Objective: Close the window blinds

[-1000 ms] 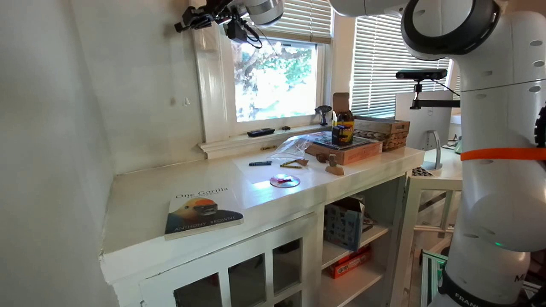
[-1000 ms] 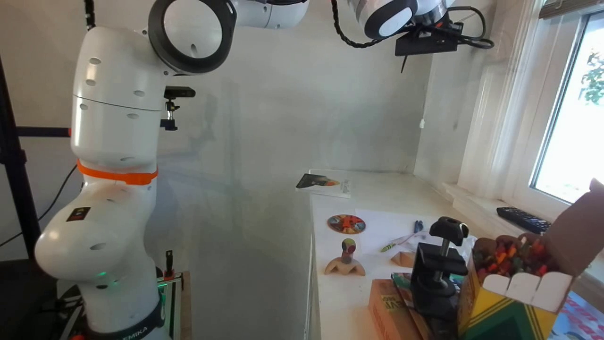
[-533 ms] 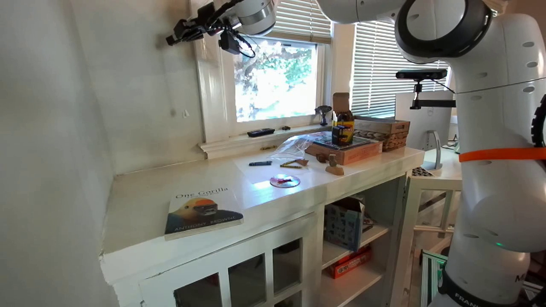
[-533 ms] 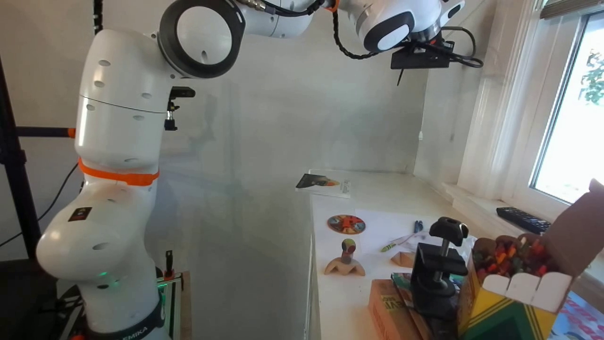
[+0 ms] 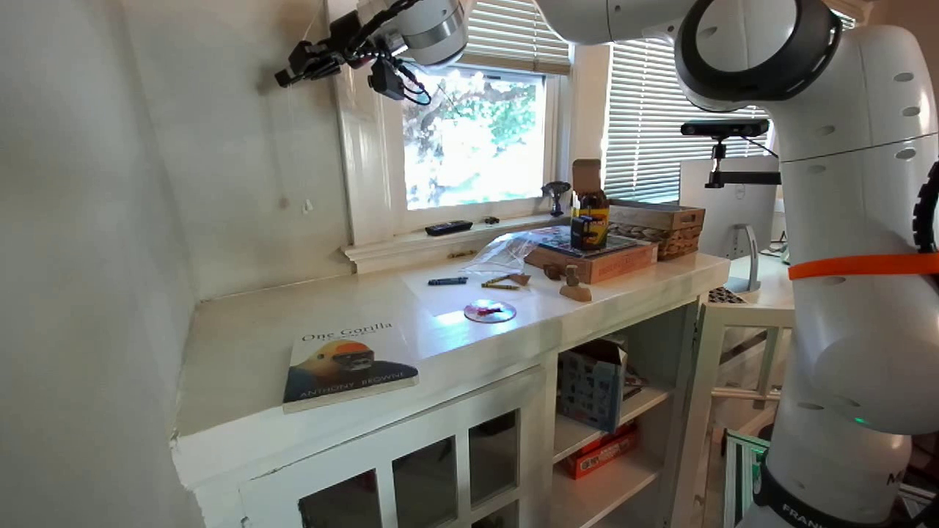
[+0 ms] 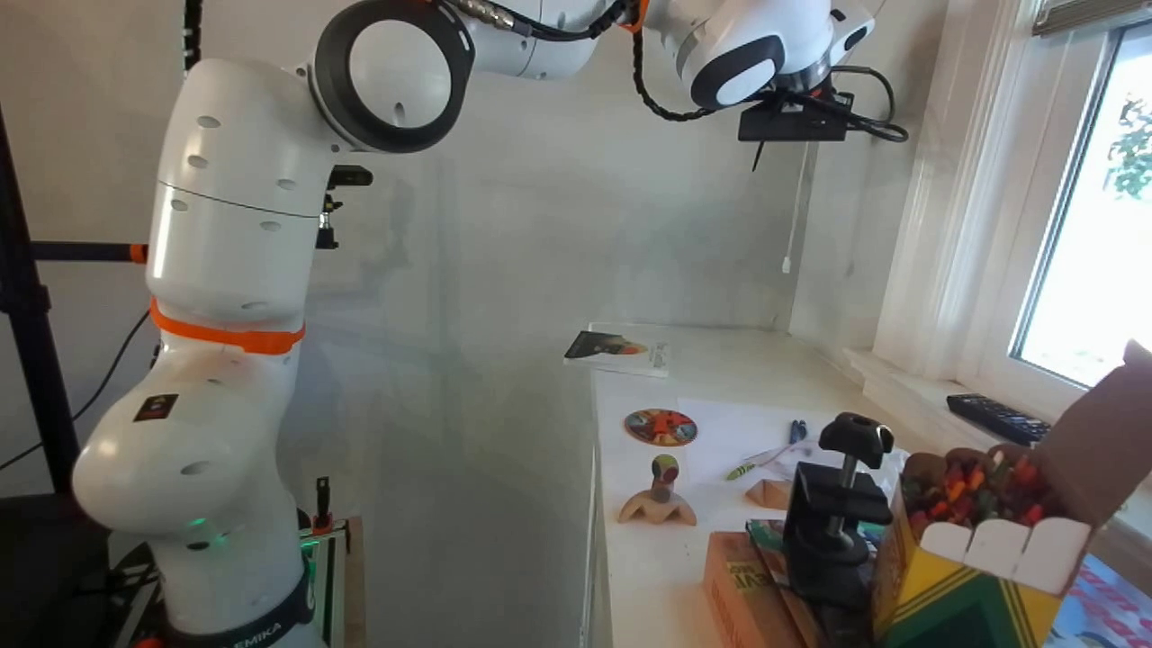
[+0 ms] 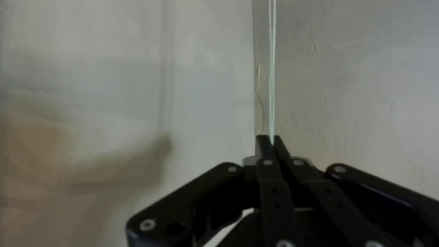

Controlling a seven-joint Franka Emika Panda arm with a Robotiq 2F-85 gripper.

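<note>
Gripper (image 7: 272,140) clenched on a doubled white cord (image 7: 272,68), right of center in wrist view. Window blinds (image 5: 517,33) top center in an exterior view, above the bright pane (image 5: 477,147); tilt hard to read.

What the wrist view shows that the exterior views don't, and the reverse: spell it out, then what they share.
Only the wrist view: two strands of the white cord entering between the tips of the gripper, which is shut on them, and fine cracks by the corner of the wall.

Only the exterior views: the window blinds, the window, the gorilla book, the crayon box, the remote and the cord's white end piece.

Shared: wall and cord, in all three views; the wrist view and an exterior view both show the gripper.
</note>
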